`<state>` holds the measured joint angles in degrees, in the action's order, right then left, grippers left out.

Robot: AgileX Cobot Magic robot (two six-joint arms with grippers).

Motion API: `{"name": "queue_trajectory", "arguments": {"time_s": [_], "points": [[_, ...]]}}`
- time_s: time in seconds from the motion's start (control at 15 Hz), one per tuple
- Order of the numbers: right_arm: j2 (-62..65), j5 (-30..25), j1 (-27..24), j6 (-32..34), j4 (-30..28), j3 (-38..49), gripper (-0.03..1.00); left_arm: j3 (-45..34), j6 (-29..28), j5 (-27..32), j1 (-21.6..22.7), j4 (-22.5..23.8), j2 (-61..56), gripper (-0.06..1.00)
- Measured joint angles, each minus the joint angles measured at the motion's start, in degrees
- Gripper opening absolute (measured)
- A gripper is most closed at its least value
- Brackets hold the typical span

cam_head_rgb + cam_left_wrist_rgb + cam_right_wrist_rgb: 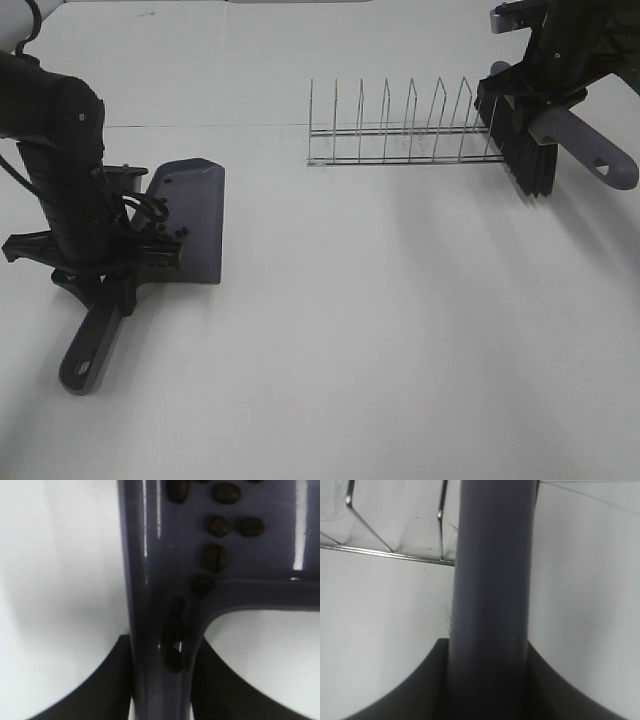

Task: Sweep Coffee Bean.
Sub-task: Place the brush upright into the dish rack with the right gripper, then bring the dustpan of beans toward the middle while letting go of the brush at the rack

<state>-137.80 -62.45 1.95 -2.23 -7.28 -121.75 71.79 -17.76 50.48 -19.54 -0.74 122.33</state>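
While left pincer [160, 682] clamps dustpan [192, 215], right pincer [487, 680] brush [527, 145], coffee beans [216, 557] trail along handle [88, 345].

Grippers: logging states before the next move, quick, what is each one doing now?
Left gripper: closed on the dustpan handle.
Right gripper: closed on the brush handle.

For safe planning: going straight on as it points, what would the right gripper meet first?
Besides the brush handle it holds, probably the white table, close beside the wire rack; depth unclear.
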Motion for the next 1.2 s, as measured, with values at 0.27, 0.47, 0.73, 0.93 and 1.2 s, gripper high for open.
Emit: {"name": "queue_trajectory", "arguments": {"time_s": [0.27,0.47,0.73,0.93,1.2], "points": [[-2.3,2.6,0.0,3.1,0.3,-0.3,0.32,0.0,0.2,0.0,0.0,0.0,0.0,0.26],[-2.2,3.4,0.0,3.5,0.1,-0.4,0.59,0.0,0.2,0.0,0.0,0.0,0.0,0.26],[1.1,1.3,0.0,3.5,0.3,-0.4,0.72,0.4,0.2,0.2,0.0,0.0,-0.8,0.26],[4.8,-0.4,0.0,3.5,1.8,-0.5,0.72,1.5,0.2,0.7,-0.1,-0.9,-1.1,0.26],[5.6,-4.3,0.0,3.5,4.4,-0.5,0.72,2.4,0.1,-1.1,-4.2,-1.7,-0.9,0.25]]}}
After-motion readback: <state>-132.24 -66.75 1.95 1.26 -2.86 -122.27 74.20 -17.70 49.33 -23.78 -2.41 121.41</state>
